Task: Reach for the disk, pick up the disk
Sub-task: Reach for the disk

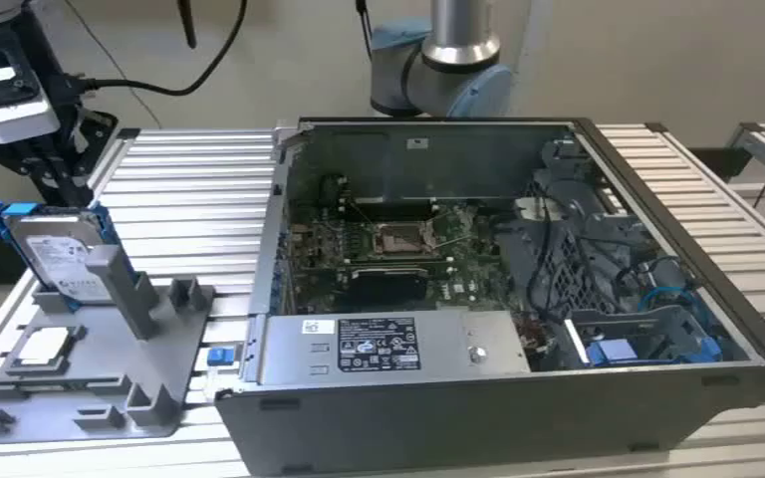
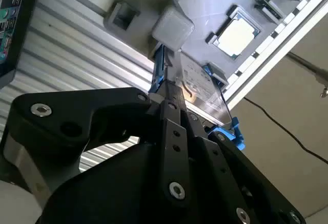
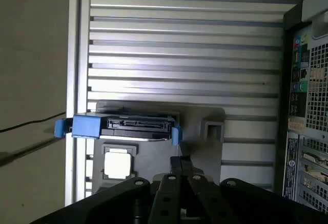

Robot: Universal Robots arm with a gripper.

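Hovering just above the disk (image 1: 64,254), the gripper (image 1: 75,192) has its jaws drawn close together, holding nothing. Disk stands on edge in the grey stand (image 1: 104,383) at the exterior view's left, on the slatted table (image 1: 183,189), left of the open computer case (image 1: 489,408). Long axis runs up-down, leaning slightly; label side faces near. A stand post hides its lower right part. In both wrist views the gripper (image 2: 171,98) (image 3: 178,161) sits near one blue end of the disk (image 2: 197,83) (image 3: 123,125); contact can't be told.

gripper (image 1: 72,185) closed, pointing downward
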